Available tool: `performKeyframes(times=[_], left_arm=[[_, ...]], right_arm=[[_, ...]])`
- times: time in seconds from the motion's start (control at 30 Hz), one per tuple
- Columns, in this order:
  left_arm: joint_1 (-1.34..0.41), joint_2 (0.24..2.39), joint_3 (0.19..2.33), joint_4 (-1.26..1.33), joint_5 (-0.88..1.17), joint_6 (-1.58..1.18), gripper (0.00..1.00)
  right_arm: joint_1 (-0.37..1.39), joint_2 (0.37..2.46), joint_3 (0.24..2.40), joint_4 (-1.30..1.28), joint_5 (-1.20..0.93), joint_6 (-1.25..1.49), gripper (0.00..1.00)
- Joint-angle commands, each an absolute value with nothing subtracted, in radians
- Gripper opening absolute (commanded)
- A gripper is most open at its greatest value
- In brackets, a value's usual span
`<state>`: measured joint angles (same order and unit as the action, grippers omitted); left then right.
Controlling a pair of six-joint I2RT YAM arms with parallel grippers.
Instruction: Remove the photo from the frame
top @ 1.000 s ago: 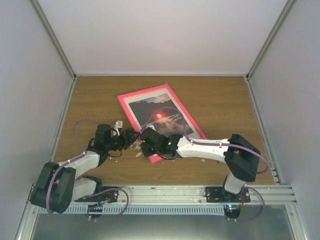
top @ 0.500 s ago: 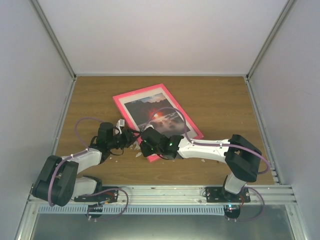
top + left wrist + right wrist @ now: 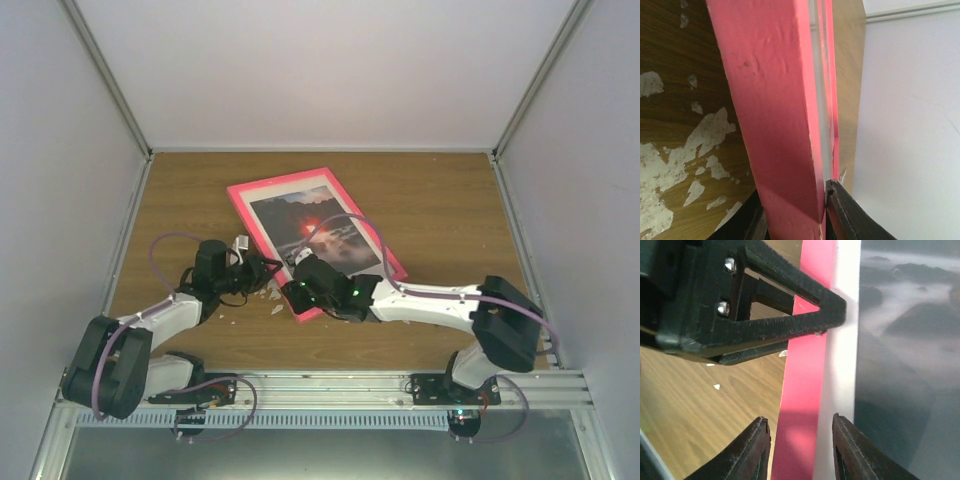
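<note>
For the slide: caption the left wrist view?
Left gripper clamps the pink frame by its edge, scuffed wooden table behind.

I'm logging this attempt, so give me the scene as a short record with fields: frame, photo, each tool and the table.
Frame: the frame, pink-red, photo side up
Photo: the photo, a seascape, inside the frame behind a white mat
Left tool: left tool shut on the frame's edge
Right tool: right tool with fingers apart, straddling the pink border
Table: the table, brown wood, chipped white beside the frame
</note>
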<state>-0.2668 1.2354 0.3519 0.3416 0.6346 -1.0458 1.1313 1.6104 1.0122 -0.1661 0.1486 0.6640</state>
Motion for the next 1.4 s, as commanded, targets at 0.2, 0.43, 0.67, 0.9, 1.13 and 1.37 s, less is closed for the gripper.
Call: performKeyframes(times=[0.2, 0.43, 0.67, 0.9, 1.13, 1.37], left_arm=[[-0.186, 1.122, 0.449, 0.141, 0.642, -0.848, 0.0], [-0.052, 1.157, 0.569, -0.053, 0.735, -0.725, 0.0], [0.071, 1.172, 0.64, -0.171, 0.802, -0.644, 0.0], [0.087, 1.161, 0.655, -0.188, 0.83, -0.656, 0.0], [0.087, 1.144, 0.663, -0.2, 0.834, -0.684, 0.0], [0.087, 1.106, 0.645, -0.202, 0.833, -0.717, 0.0]], right_arm=[[1.139, 1.3, 0.83, -0.087, 0.185, 0.3, 0.78], [1.151, 1.182, 0.705, -0.048, 0.219, 0.096, 0.95], [1.164, 1.105, 0.565, 0.15, 0.258, -0.108, 0.95], [1.219, 1.218, 0.553, 0.284, 0.401, -0.232, 0.94], [1.313, 1.405, 0.605, 0.34, 0.606, -0.305, 0.92], [1.338, 1.513, 0.622, 0.442, 0.79, -0.318, 0.85]])
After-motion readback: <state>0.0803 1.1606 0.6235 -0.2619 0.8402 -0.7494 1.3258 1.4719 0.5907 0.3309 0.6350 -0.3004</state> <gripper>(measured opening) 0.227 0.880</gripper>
